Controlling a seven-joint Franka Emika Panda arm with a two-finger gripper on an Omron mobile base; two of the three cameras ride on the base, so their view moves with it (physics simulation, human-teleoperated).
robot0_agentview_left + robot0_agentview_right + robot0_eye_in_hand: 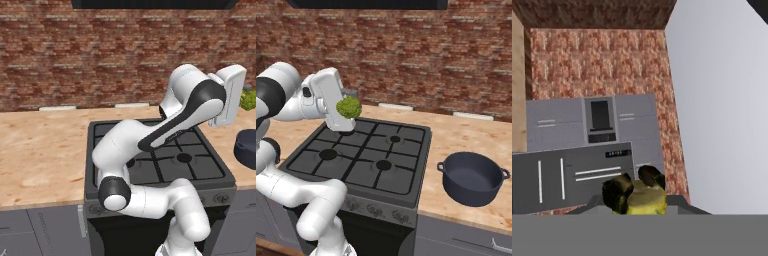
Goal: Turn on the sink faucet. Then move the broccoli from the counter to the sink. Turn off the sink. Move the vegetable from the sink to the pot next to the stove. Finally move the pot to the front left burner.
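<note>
i have the broccoli (348, 107) pinched in my claw (345, 111), held up in the air over the back left of the stove (363, 157), left of centre in the right base view. in the hand view the floret (637, 196) sits at the bottom between my dark fingertips (614, 192). the pot (474, 178) waits on the counter (456, 145) at the lower right of that same frame, well apart from my claw and with nothing in it. judging by this, the rinse in the sink looks done and i am mid-carry. left to do: bring the broccoli across to the pot, let go, then shift the pot onto the front left burner (327, 154).
</note>
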